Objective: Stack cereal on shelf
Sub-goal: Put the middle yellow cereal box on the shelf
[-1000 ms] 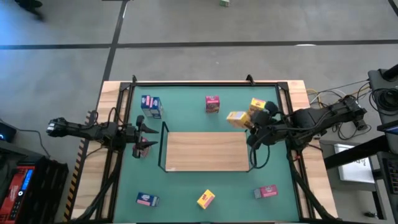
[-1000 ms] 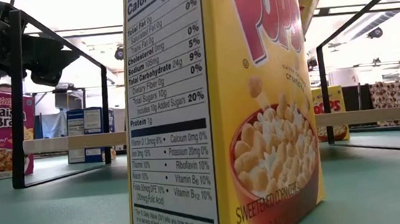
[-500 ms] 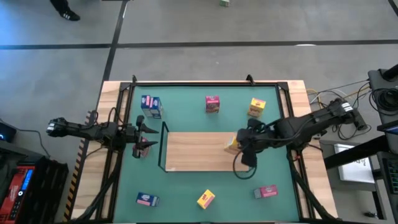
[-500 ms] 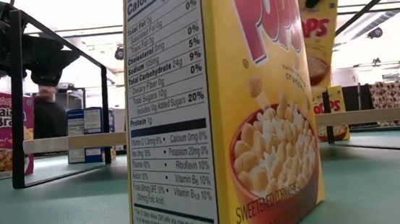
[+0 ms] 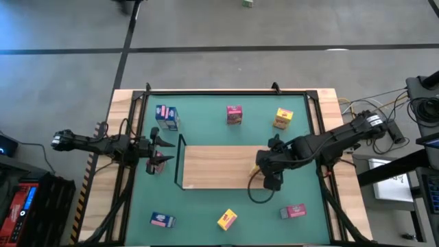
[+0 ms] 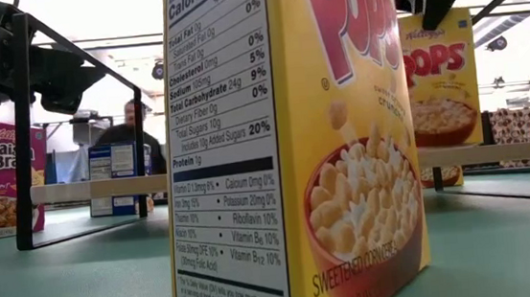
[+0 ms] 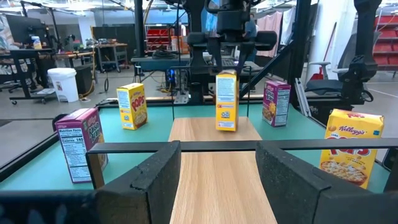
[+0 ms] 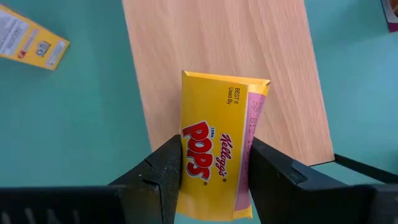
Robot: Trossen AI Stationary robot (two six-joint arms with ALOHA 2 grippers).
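Over the shelf's (image 5: 219, 166) right end, my right gripper (image 8: 213, 163) clasps a yellow cereal box (image 8: 221, 148).
I keep it upright for setting down; left gripper (image 7: 217, 180), slightly parted, waits empty.

Green tabletop (image 5: 206, 213) set in a light-wood border (image 5: 123, 103). Grey floor (image 5: 274, 27) beyond the far edge, crossed by a dark line (image 5: 274, 48). Loose cables (image 5: 357, 106) off the far right corner. Red case (image 5: 20, 199) off the near left corner. Low view: a person (image 6: 134, 131) stands in the room behind the table. Left wrist view: white bin (image 7: 64, 84) on the floor.
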